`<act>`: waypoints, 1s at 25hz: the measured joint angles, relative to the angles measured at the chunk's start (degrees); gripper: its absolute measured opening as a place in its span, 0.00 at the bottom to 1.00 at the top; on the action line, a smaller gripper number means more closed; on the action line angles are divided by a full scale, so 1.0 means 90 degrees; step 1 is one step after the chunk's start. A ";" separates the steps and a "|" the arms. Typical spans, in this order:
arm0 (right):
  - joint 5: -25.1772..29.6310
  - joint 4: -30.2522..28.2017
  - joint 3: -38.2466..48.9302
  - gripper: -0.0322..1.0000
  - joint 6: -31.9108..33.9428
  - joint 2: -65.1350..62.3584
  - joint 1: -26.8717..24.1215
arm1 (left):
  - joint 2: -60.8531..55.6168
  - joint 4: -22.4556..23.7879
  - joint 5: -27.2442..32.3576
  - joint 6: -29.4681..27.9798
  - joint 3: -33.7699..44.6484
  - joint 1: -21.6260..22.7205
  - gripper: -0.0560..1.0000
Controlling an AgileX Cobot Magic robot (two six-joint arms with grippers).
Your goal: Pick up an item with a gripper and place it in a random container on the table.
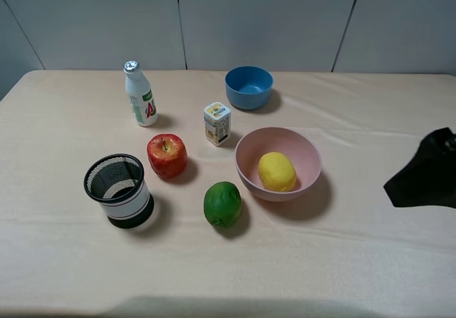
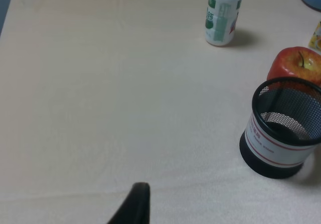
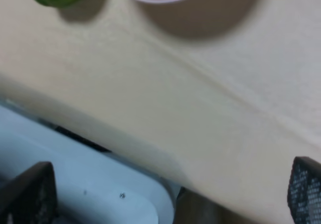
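Exterior high view: small dimpled yellow lemon (image 1: 276,171) is seated in wide shallow pink bowl (image 1: 278,164), right gripper (image 1: 426,172) is moving at the right edge, jaw state unreadable; retreat should be kept clear of bowl.

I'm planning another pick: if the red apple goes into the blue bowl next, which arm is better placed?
Probably the left. The red apple shows in the left wrist view beside the mesh cup; the right gripper is at the table's far right edge, beyond the pink bowl.

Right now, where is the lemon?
In the high view, the lemon sits inside the pink bowl, right of centre, beside the lime.
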 joint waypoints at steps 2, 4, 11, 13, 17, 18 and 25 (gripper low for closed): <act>0.0006 -0.0082 0.0163 0.70 0.0000 -0.0459 -0.0265 | 0.0000 0.0000 0.0000 0.0000 0.0000 0.0000 0.99; 0.0000 -0.0155 0.0304 0.70 0.0000 -0.0898 -0.0699 | 0.0000 0.0000 0.0000 0.0000 0.0000 0.0000 0.99; -0.0436 -0.0442 0.0777 0.70 0.0000 -0.2677 -0.2573 | 0.0000 0.0000 0.0000 0.0000 0.0000 0.0000 0.99; -0.0585 -0.0577 0.0963 0.70 0.0000 -0.3162 -0.3024 | 0.0000 0.0000 0.0000 0.0000 0.0000 0.0000 0.99; -0.0731 -0.0698 0.1512 0.70 -0.0108 -0.4101 -0.3673 | 0.0000 0.0000 0.0000 0.0000 0.0000 0.0000 0.99; -0.0753 -0.0698 0.1675 0.70 -0.0179 -0.4324 -0.3781 | 0.0000 0.0000 0.0000 0.0000 0.0000 0.0000 0.99; -0.1313 -0.0708 0.1999 0.70 -0.0651 -0.5451 -0.3955 | 0.0000 0.0000 0.0000 0.0000 0.0000 0.0000 0.99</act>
